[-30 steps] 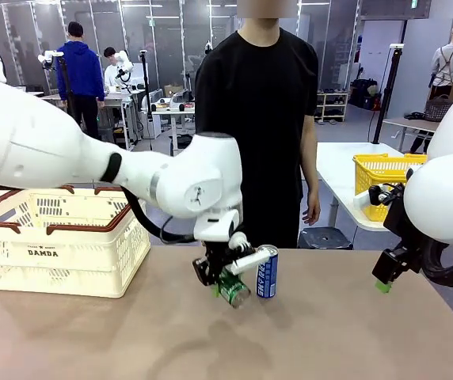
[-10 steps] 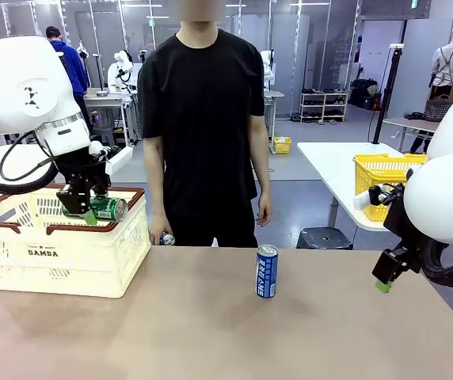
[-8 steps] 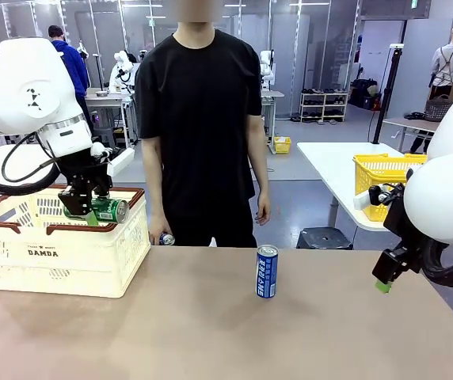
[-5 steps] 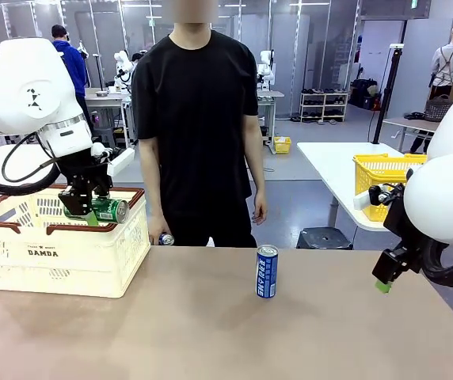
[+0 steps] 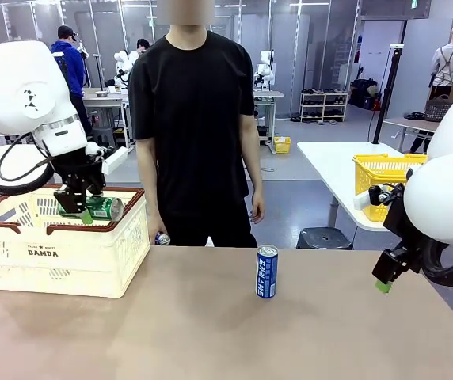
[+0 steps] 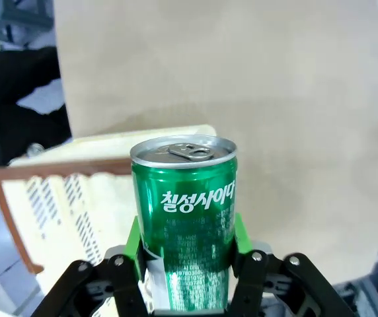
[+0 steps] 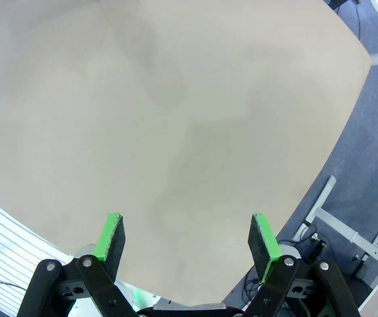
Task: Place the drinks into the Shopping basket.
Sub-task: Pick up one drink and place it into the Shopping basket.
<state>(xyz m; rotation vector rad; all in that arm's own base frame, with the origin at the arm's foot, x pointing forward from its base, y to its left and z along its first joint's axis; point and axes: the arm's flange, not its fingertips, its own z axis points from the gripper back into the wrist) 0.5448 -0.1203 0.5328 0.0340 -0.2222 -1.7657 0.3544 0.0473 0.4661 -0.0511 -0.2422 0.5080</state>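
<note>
Clamping green can [image 6: 184, 178], left hand [image 6: 186, 239], can's base hidden

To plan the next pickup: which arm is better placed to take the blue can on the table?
Right. The right gripper is open and empty, nearer the blue can; the left gripper holds the green can above the basket.

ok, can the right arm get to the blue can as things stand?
Probably yes. The right end effector hangs open and empty at the right side of the table; only bare tabletop lies between it and the upright blue can.
</note>
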